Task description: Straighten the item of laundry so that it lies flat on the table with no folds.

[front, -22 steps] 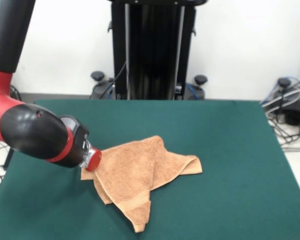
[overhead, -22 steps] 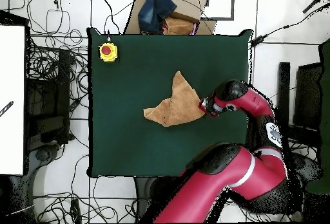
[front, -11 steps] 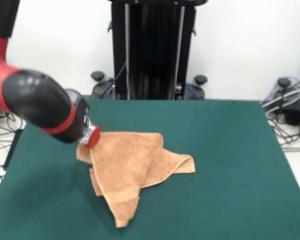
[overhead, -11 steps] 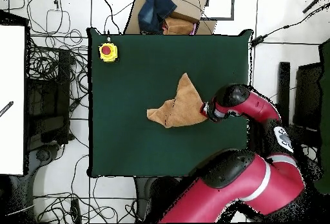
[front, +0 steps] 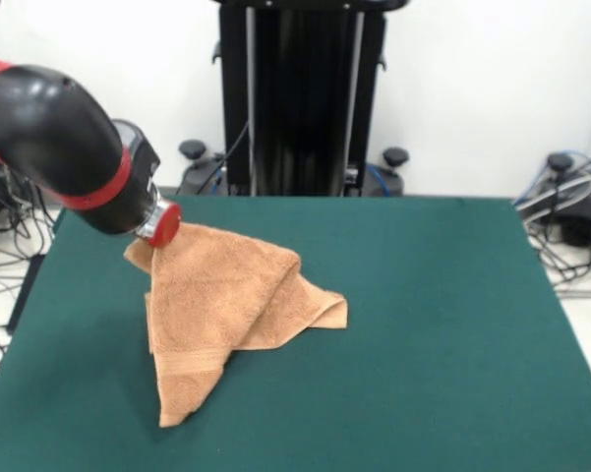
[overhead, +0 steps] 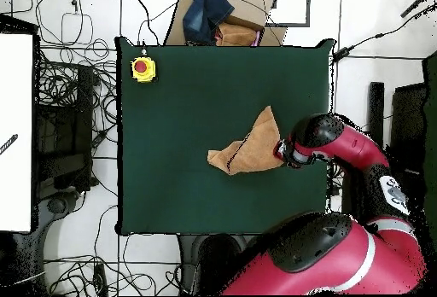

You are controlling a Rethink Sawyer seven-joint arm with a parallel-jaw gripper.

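At towel (front: 221, 305) corner: end effector (front: 161, 224) clamped.

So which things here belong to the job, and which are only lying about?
Job:
towel, bunched, one corner lifted
hand, at that corner
table

Lying about:
yellow box with red button
cardboard box beyond the table
floor cables

Orange-tan towel (front: 226, 305) — folded, one corner raised — on green table (front: 443, 344)

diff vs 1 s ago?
The gripper, at one towel corner, rose and moved toward the table's far-left edge in the front view, dragging and lifting the towel with it. The yellow button box stayed put; the towel remains folded.
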